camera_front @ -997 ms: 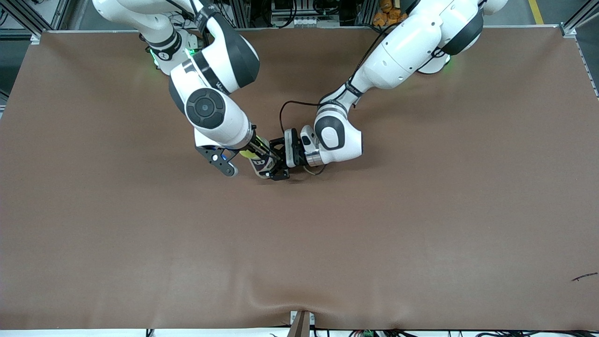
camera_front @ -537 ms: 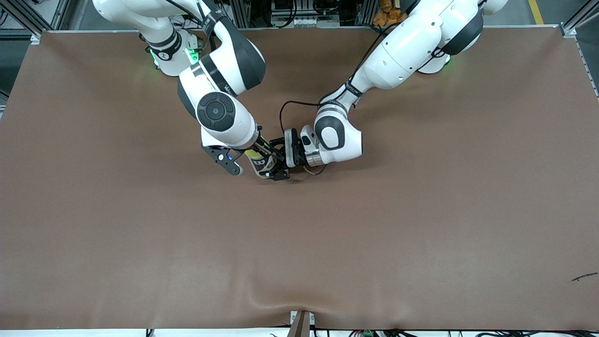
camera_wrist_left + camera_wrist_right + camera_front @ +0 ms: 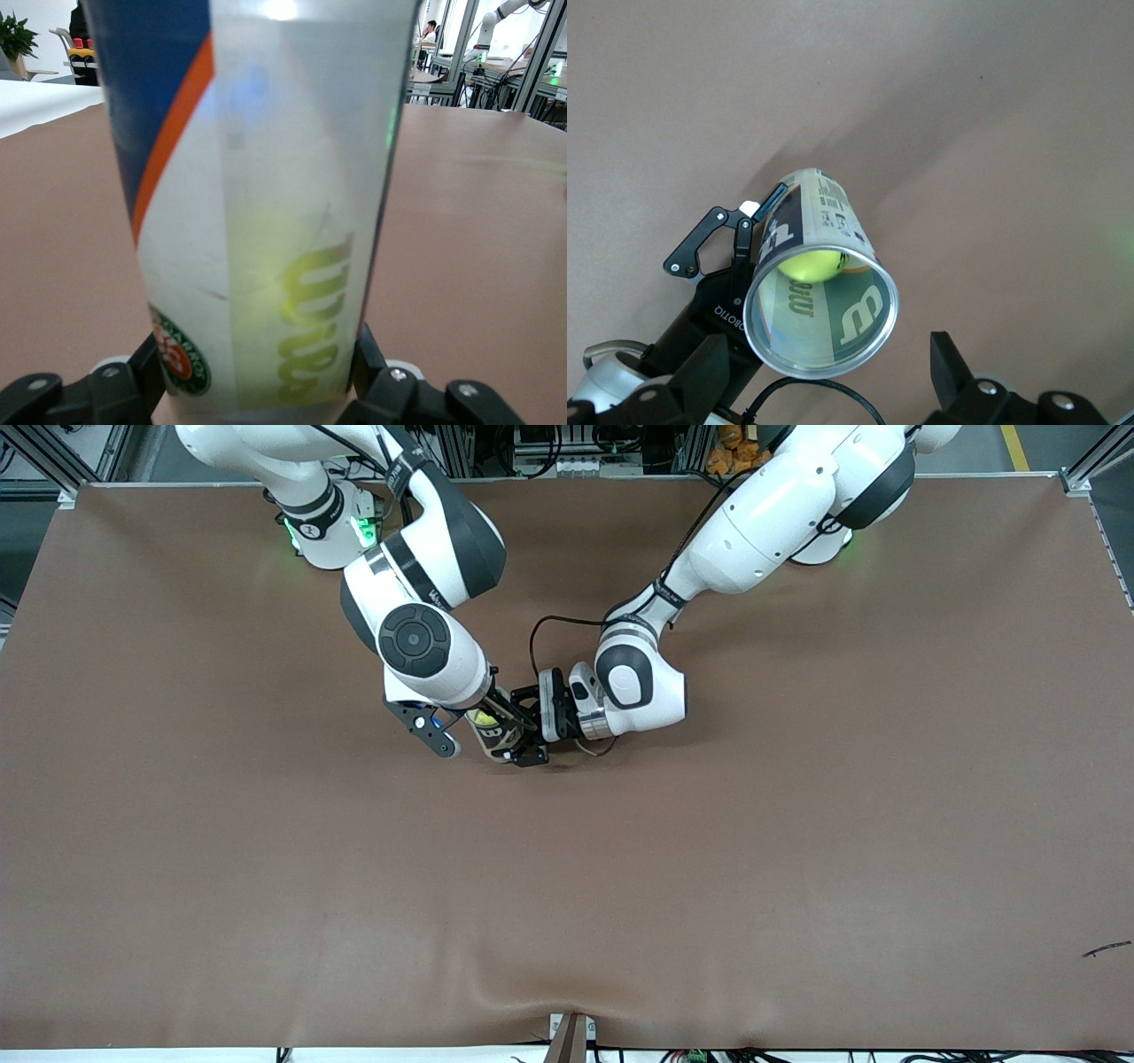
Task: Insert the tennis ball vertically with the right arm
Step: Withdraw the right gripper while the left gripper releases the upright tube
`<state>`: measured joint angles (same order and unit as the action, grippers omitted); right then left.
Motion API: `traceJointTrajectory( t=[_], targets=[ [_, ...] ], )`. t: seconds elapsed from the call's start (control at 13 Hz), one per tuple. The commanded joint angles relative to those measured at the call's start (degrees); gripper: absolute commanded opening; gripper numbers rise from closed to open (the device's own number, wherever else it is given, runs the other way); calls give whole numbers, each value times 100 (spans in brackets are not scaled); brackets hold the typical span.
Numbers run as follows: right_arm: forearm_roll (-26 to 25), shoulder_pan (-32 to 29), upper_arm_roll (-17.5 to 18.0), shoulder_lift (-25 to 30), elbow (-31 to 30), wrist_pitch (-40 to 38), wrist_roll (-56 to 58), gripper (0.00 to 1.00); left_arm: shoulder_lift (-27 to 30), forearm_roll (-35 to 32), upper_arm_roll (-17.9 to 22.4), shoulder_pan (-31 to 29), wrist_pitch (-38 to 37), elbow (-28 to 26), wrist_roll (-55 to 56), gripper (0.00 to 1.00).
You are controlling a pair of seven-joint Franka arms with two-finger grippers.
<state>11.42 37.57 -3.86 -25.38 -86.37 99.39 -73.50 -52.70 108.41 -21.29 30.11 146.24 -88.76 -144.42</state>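
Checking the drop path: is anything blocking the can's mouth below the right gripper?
Nothing visible. The right gripper is open over the can, whose mouth is open; the tennis ball is already inside; the left gripper clamps its base.

Yellow-green ball (image 3: 812,264), blue-orange-white can (image 3: 257,204)

- Even, bright overhead light falls on the brown table (image 3: 797,850); the arms cast only soft, short shadows.
- A white glare spot sits at the clear tube (image 3: 266,204)'s upper edge in the left wrist view, and the tube looks blurred.
- In the right wrist view the tube throws a faint diagonal shadow.
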Motion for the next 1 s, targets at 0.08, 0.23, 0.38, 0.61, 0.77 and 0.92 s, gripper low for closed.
traceJointTrajectory(
  t=[0.08,0.23,0.38,0.61,0.77,0.92],
  targets=[
    [-577,-13,-79,156,76,-359,116,100,75,180,10,-5,167,-89,-165,99],
    [-641,-231,-106,235,67,-447,554,100,110,171,10,-40,168,-176,-174,100],
    [-632,-609,-97,384,67,-604,1273,100,224,171,10,-67,168,-317,-174,100],
    [-615,-1242,-97,569,41,-746,2381,100,487,171,2,-172,168,-641,-174,100],
    [-606,-1532,-97,666,6,-824,3006,100,742,163,-42,-321,159,-966,-174,100],
    [-615,-1901,-97,814,-81,-913,3577,100,1032,171,-42,-418,141,-1274,-157,100]
  ],
)
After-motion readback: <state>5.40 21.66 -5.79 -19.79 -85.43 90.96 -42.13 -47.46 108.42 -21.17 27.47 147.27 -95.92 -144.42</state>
